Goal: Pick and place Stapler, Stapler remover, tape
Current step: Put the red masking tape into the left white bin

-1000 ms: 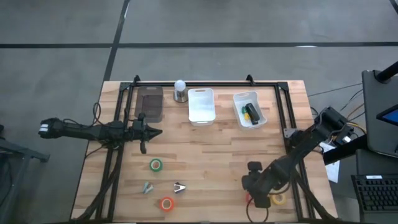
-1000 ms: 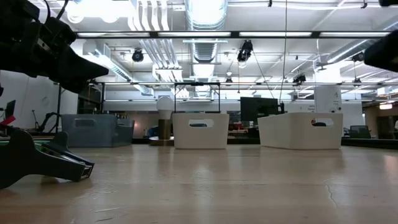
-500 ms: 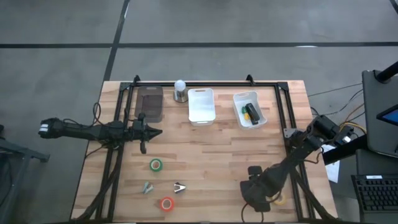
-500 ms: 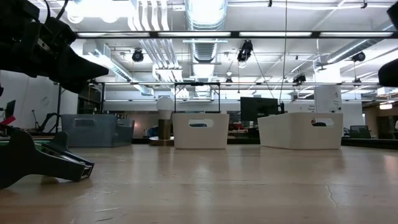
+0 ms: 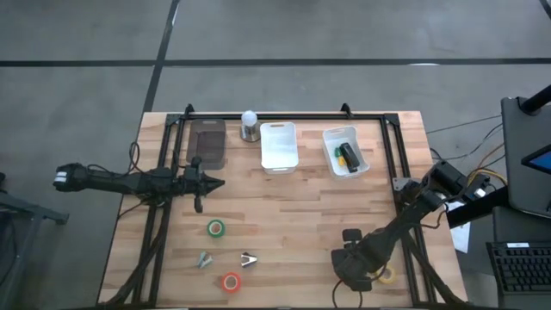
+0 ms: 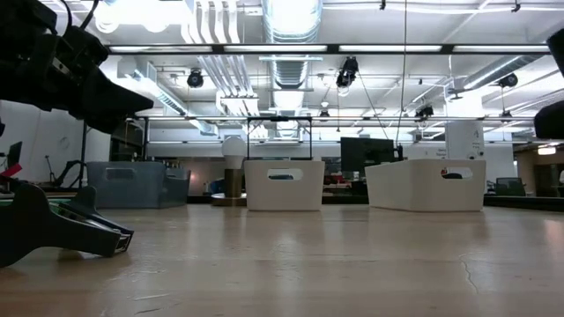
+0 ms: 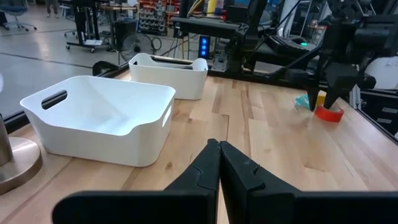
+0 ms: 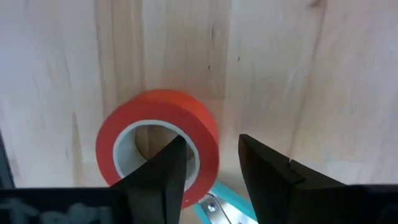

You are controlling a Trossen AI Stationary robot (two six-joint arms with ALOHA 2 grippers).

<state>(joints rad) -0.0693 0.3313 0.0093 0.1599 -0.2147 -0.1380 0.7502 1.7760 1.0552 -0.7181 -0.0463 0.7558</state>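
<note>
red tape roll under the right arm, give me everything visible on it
The red tape roll is a small ring of glossy red tape on a pale core, lying flat on the bare wooden table near the front edge on the right arm's side. The right tool is open and straddles the wall of the ring, with one finger over the core hole and the other outside the roll. A teal-and-metal piece shows just beside the roll. In the high view the arm hides the roll.

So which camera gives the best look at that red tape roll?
The right wrist view: the red tape roll fills it, with the right gripper's open fingers straddling its wall. The left wrist view shows it small and distant; the high view hides it; the low view misses it.
</note>
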